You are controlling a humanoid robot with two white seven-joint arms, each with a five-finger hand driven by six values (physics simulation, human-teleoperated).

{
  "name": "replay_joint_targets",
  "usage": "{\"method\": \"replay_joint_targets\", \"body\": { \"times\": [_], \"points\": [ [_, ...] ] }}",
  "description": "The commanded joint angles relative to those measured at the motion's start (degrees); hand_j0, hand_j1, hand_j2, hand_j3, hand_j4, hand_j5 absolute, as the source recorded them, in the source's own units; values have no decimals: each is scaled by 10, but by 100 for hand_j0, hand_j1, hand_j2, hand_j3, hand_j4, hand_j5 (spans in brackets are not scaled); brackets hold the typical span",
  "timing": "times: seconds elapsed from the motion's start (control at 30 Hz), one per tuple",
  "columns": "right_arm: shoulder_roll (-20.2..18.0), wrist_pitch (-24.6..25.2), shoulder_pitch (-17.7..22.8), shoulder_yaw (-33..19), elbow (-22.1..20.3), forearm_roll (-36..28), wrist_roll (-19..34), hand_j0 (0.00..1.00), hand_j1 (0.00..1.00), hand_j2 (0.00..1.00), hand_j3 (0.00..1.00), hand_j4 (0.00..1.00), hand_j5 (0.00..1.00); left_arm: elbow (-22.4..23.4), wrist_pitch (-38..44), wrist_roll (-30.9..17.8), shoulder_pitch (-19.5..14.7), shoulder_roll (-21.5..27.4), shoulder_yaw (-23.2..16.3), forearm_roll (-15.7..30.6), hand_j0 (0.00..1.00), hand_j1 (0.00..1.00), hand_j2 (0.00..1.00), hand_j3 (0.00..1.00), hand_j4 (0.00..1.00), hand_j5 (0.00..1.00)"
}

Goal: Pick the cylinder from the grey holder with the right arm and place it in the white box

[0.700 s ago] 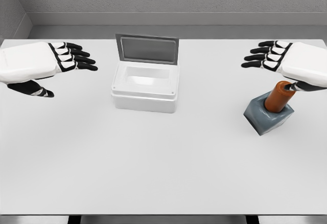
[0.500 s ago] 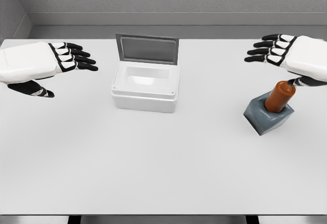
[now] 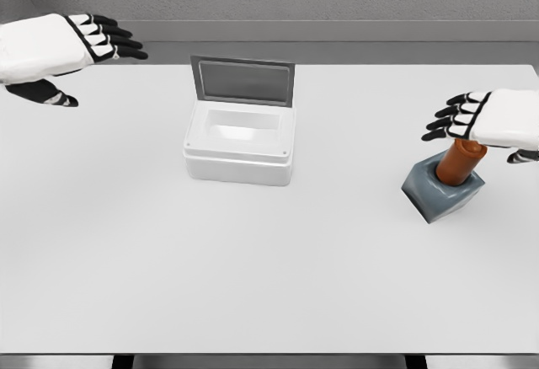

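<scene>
Nothing of the task is done yet. The cylinder (image 3: 460,163) sits in the grey holder (image 3: 440,192), leaning toward the upper right, over on the right side of the table (image 3: 253,259). The white box (image 3: 240,144) stands well apart to the left of it, lid (image 3: 242,81) propped open at the back, inside bare as far as I can see. Grasp, lift, carry and drop all remain.

My right hand (image 3: 493,120) hovers directly over the top of the cylinder, palm down, the white back of the hand covering the cylinder's upper end. Fingers (image 3: 450,120) point left, extended and slightly fanned, holding nothing. Thumb hangs to the right of the cylinder (whether it touches the side I cannot tell). I judge this a pre-grasp position: the hand needs to lower and wrap around the body.

My left hand (image 3: 55,51) is held high at the far upper left, fingers straight out and close together, thumb below, gripping nothing. Well clear of the box.
</scene>
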Motion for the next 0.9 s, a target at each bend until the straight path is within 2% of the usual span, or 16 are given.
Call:
{"method": "replay_joint_targets", "body": {
  "times": [0.0,0.07,0.13,0.27,0.33,0.47,0.63,0.77,0.87],
  "points": [
    [26,1,0,2,22,13,3,100,100,100,100,100,100,21,1,0,0,-21,-15,-24,100,100,100,100,100,100],
    [39,1,-3,7,33,28,3,100,100,100,100,100,100,44,1,0,-1,-38,-15,-47,100,100,100,100,100,100],
    [58,1,-9,11,48,50,3,100,100,100,100,100,100,52,1,0,-4,-38,-16,-48,100,100,100,100,100,100],
    [61,1,-11,35,66,73,3,100,100,100,100,100,100,79,1,0,-4,-39,-19,-49,100,100,100,100,100,100],
    [61,1,-12,44,65,75,3,100,100,100,100,100,100,90,1,0,-4,-45,-20,-65,100,100,100,100,100,100],
    [61,1,-15,48,59,76,3,100,100,100,100,100,100,117,1,3,-4,-54,-20,-63,100,100,100,100,100,100],
    [59,1,-18,52,50,76,3,99,99,99,99,99,99,118,1,4,-21,-56,-20,-61,100,100,100,100,100,100],
    [57,1,-24,52,39,76,3,91,91,91,91,91,91,121,1,4,-23,-57,-21,-62,100,100,100,100,100,100],
    [54,1,-26,54,37,76,3,90,90,90,90,90,90,122,1,4,-26,-67,-21,-63,100,100,100,100,100,100]
  ]
}}
